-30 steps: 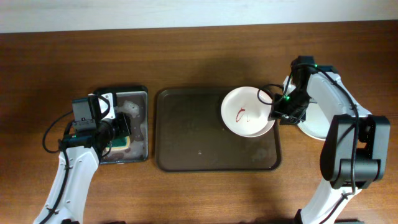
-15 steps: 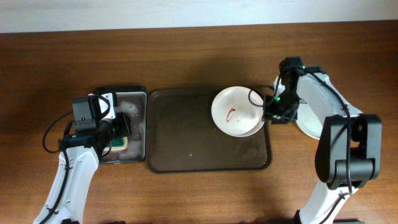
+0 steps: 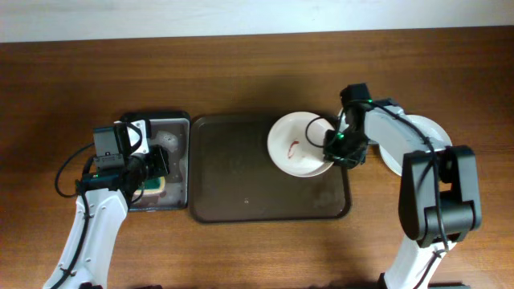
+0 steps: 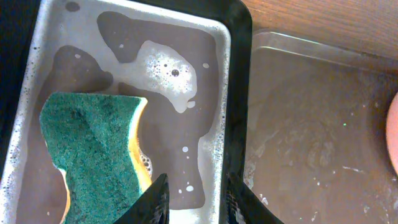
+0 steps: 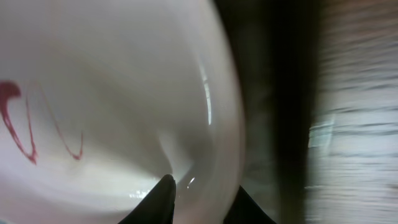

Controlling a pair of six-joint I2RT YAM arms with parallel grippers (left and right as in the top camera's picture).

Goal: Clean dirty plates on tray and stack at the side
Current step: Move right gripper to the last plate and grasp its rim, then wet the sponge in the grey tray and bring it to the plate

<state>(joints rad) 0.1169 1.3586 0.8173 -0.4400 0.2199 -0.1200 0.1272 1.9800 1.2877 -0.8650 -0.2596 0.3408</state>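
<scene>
1 smeared plate (image 3: 299, 144), right end of brown tray (image 3: 233, 177): right gripper (image 3: 336, 147) jaws pinched narrow on its rim, sliding it leftward; left gripper (image 3: 154, 163) jaws part-open, empty, over sponge (image 4: 93, 143) in black tray (image 4: 236, 93).

A glossy white plate (image 3: 299, 144), smooth as glazed ceramic, is streaked dull red. The large tray (image 3: 233, 185) looks like smooth dark brown plastic under a wet film. The sponge (image 4: 93, 143) (rough green scouring face, yellow foam beneath) contrasts with the small tray (image 4: 235, 93) and its dull grey, soapy floor and shiny black rim. The table (image 3: 257, 72) is satin, grained wood.
</scene>
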